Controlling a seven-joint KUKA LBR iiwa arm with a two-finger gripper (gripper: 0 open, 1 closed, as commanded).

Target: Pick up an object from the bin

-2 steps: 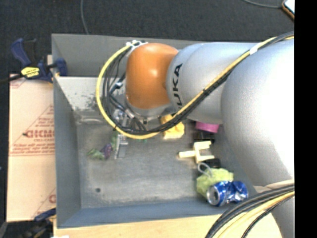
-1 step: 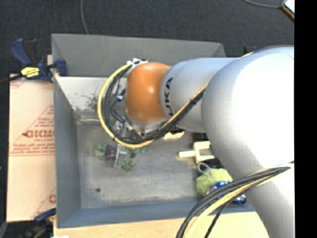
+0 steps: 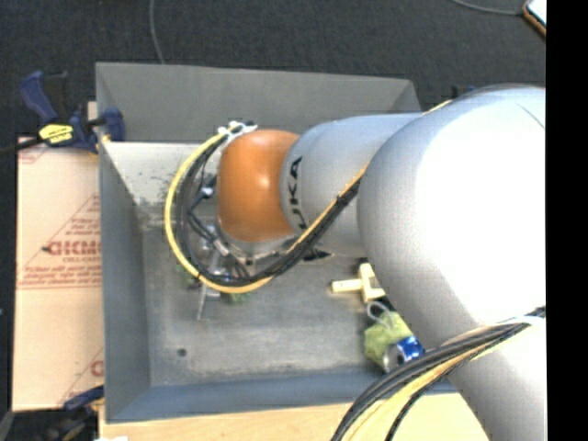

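Grey metal bin (image 3: 276, 338), floor mostly bare. Arm (image 3: 441, 209) in from the right, orange cover (image 3: 250, 186) and looped yellow cable (image 3: 173, 219) hanging over the left-middle of the floor, close to the left wall. Jaws tucked under that wrist and cable bundle: spread or pressed together, cannot tell; nothing seen pinched. Likely target: small green scrap (image 3: 235, 293) peeking out just below the cable loop, on the floor right beside the wrist tip; mostly hidden, shape unclear. Judged light and probably soft or crumpled, so little risk of breakage, some risk of squashing or sliding sideways on the smooth metal. Best taken across the narrowest part with a straight-down close, if reachable. Touching it or just above it: cannot tell. Well apart, toward the lower right: cream T-shaped peg (image 3: 356, 286), looks stiff and light, easy across the stem. Just below it, lumpy green toy (image 3: 386, 336) with a blue patch (image 3: 409, 347), looks soft, partly under the arm. Neither near the jaws. Pick judged not yet done: nothing seen lifted clear of the floor.
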